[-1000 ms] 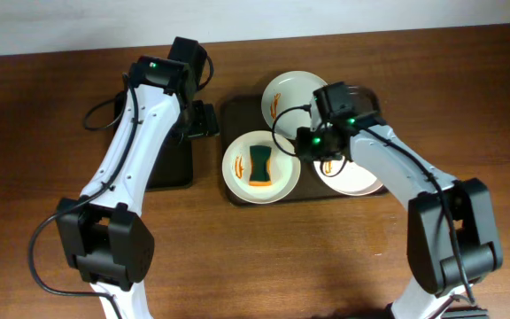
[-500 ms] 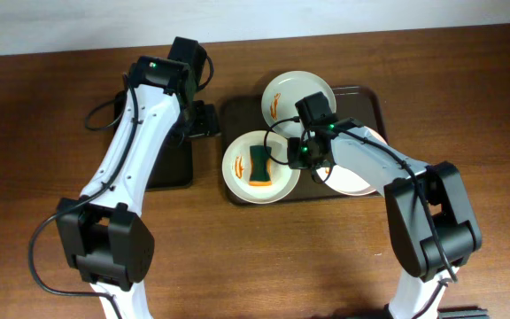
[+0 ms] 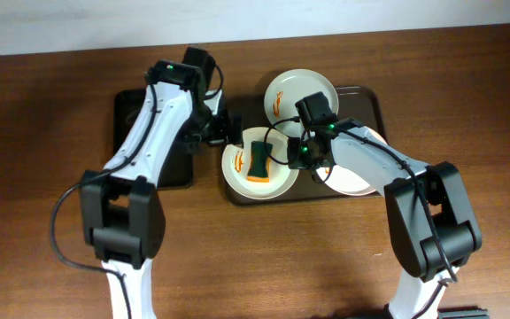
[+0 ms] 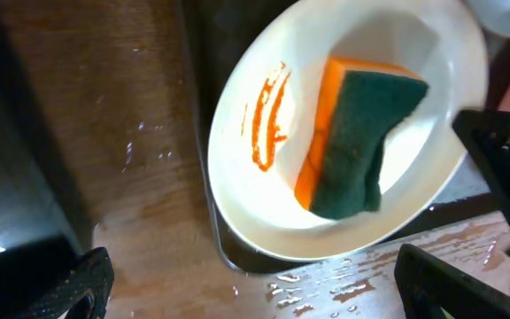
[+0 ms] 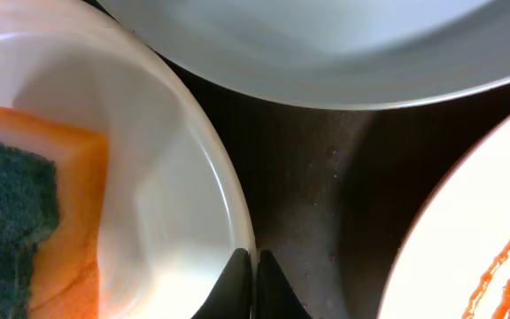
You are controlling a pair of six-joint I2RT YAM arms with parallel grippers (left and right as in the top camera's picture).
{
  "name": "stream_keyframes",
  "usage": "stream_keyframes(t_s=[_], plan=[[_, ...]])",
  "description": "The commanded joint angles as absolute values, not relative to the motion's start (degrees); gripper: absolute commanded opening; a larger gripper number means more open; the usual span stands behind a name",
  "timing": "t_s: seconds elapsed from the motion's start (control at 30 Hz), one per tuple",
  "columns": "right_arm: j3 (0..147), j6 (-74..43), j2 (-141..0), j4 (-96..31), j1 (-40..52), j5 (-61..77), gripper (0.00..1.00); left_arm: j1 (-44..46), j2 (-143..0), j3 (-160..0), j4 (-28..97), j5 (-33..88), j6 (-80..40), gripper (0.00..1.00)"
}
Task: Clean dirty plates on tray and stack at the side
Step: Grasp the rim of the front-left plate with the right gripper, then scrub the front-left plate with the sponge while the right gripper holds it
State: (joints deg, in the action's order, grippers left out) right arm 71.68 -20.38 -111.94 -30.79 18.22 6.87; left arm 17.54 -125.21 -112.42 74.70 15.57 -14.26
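- The black mat (image 3: 171, 173) lay on the left of the brown desk (image 3: 42, 133). It looked the likely place for stacking, though that is only a guess.
- The left claw (image 4: 268, 282) hung released, its fingers wide apart, over the left edge of the front plate (image 4: 228, 208). It grasped nothing.
- The front plate sat at the left front of the tray (image 3: 374, 96). A sponge (image 4: 352, 151) lay in it beside an orange sauce streak (image 4: 268, 120).
- The sponge looked soft and light and would probably squash, so it was best pinched across its long sides.
- The plate looked stiff, glossy and breakable. Its rim was the only real hold, and likely a slippery one.
- The right claw (image 5: 253, 282) was clenched on that plate's right rim.
- The back plate (image 3: 299, 93) and the right plate (image 3: 352, 184), both streaked, crowded the tray and left little room between rims.
- The desk beside the tray looked wet.
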Motion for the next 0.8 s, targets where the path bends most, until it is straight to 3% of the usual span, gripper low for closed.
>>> stream_keyframes(t_s=[0.0, 0.13, 0.17, 0.63, 0.77], plan=[[71.8, -20.4, -111.9, -30.8, 18.8, 5.8, 0.04, 17.8, -127.4, -112.0, 73.3, 18.8, -12.1, 0.99], [71.8, -20.4, -111.9, -30.8, 18.8, 5.7, 0.04, 18.1, -127.6, -108.6, 69.3, 21.9, -9.5, 0.84], [71.8, -20.4, -111.9, -30.8, 18.8, 5.8, 0.04, 18.5, -127.6, -107.7, 68.3, 21.9, -9.5, 0.75], [71.8, -20.4, -111.9, -31.0, 18.7, 5.7, 0.04, 25.1, -132.2, -104.8, 58.8, 22.9, -13.6, 0.68], [71.8, -20.4, -111.9, -30.9, 18.7, 5.7, 0.04, 25.5, -132.3, -104.8, 58.2, 22.7, -13.6, 0.57]])
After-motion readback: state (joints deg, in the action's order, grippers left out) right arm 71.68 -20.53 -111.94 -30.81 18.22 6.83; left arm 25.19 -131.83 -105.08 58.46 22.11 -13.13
